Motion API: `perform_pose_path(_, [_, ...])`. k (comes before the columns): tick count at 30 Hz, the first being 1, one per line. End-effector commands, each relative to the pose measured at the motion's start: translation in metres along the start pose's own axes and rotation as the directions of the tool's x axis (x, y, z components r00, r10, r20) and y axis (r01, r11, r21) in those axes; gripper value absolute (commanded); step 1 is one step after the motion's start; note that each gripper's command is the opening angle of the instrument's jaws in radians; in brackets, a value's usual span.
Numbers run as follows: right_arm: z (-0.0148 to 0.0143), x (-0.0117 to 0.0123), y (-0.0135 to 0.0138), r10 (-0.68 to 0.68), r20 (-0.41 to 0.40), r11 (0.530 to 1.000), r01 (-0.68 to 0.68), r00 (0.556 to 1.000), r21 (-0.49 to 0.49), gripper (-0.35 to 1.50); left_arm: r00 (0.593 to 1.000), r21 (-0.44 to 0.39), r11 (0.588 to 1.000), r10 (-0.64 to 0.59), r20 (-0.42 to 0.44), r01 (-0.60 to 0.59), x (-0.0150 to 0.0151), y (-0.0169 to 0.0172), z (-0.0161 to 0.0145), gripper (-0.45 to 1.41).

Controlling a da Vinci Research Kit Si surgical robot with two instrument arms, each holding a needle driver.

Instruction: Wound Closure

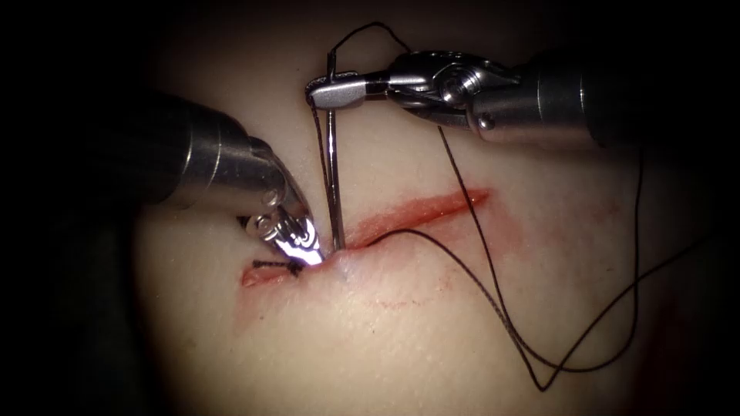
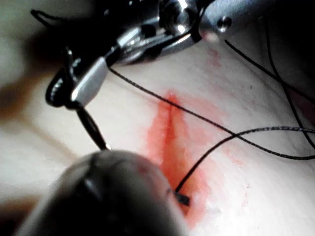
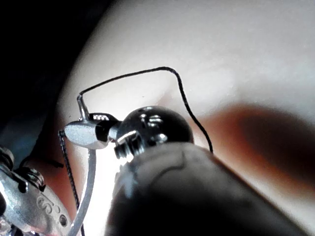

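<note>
The tissue (image 1: 401, 339) has a long red cut (image 1: 420, 212). My right tool (image 1: 333, 92) is shut on the curved needle (image 1: 334, 177) near its tail end. The needle runs steeply down and its tip end is in the tissue at the cut's edge, toward the left end. My left tool (image 1: 299, 245) rests its tip on the tissue just left of where the needle enters. Black thread (image 1: 493, 293) leaves the needle's tail, arcs over the right tool and loops across the tissue. The right wrist view shows the right tool (image 3: 84, 133) on the needle (image 3: 87, 189).
A dark knot with short ends (image 1: 282, 266) sits at the cut's left end, right under the left tool. A thread strand (image 1: 432, 243) comes out of the cut beside the needle and runs down to the right. Red fluid stains the cut's edges (image 2: 170, 140).
</note>
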Motion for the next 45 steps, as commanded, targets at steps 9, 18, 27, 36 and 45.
perform_pose_path(9, [0.0006,0.0008,-0.0001,-0.1,0.008,0.995,0.1,0.995,-0.006,-0.35,1.0,-0.028,1.0,-0.003,0.011,0.003,0.0006,0.0003,0.0009,-0.45])
perform_pose_path(18, [0.0006,0.0012,-0.0001,-0.125,0.016,0.992,0.125,0.992,-0.009,-0.35,1.0,-0.037,0.999,-0.004,0.017,0.005,0.0007,0.0006,0.0008,-0.45])
perform_pose_path(27, [0.0005,0.0018,-0.0002,-0.085,0.015,0.996,0.085,0.996,-0.008,-0.35,1.0,-0.037,0.999,-0.004,0.021,0.004,0.0007,0.0006,0.0009,-0.45])
perform_pose_path(36, [0.0007,0.0022,-0.0006,0.002,0.005,1.0,-0.002,1.0,0.001,-0.35,1.0,-0.036,0.999,-0.003,0.024,0.004,0.0007,0.0006,0.0009,-0.45])
perform_pose_path(45, [0.0009,0.0019,-0.0012,0.12,0.002,0.993,-0.12,0.993,0.011,-0.35,1.0,-0.036,0.999,-0.003,0.025,0.004,0.0007,0.0006,0.0009,-0.45])
